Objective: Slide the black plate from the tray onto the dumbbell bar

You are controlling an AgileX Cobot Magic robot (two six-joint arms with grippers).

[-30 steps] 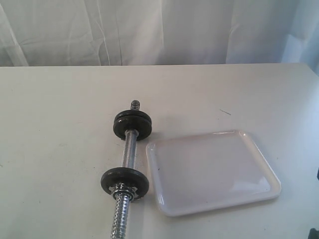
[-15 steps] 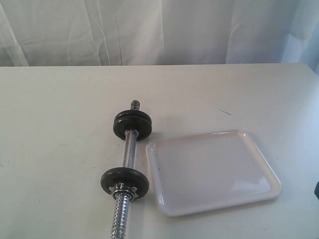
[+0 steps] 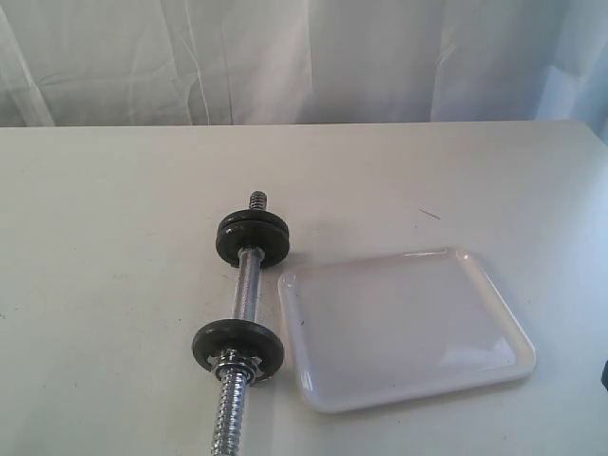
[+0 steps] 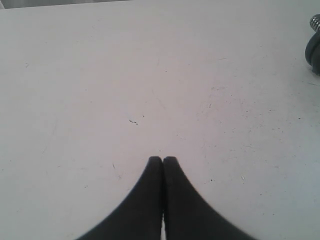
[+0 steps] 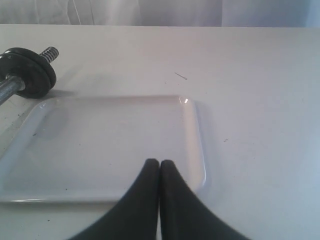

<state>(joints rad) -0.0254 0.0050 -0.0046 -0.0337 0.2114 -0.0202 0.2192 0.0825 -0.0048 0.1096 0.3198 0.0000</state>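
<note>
The white tray (image 3: 419, 393) lies on the table with nothing in it. To its left lies the chrome dumbbell bar (image 3: 246, 285). It carries a black disc (image 3: 254, 238) near its far end and another black disc (image 3: 237, 346) next to a metal nut (image 3: 234, 366). I cannot tell which of them is the black plate. My right gripper (image 5: 159, 162) is shut and empty over the tray's rim (image 5: 193, 131). My left gripper (image 4: 162, 159) is shut and empty over bare table, far from a disc (image 4: 313, 51). Neither gripper shows in the exterior view.
A white curtain (image 3: 304, 57) hangs behind the table's far edge. A small dark mark (image 3: 429, 214) lies on the table beyond the tray. The bar's threaded near end (image 3: 226, 423) runs toward the front edge.
A dark sliver at the exterior view's right edge has shifted. The bar, discs and tray have not moved.
</note>
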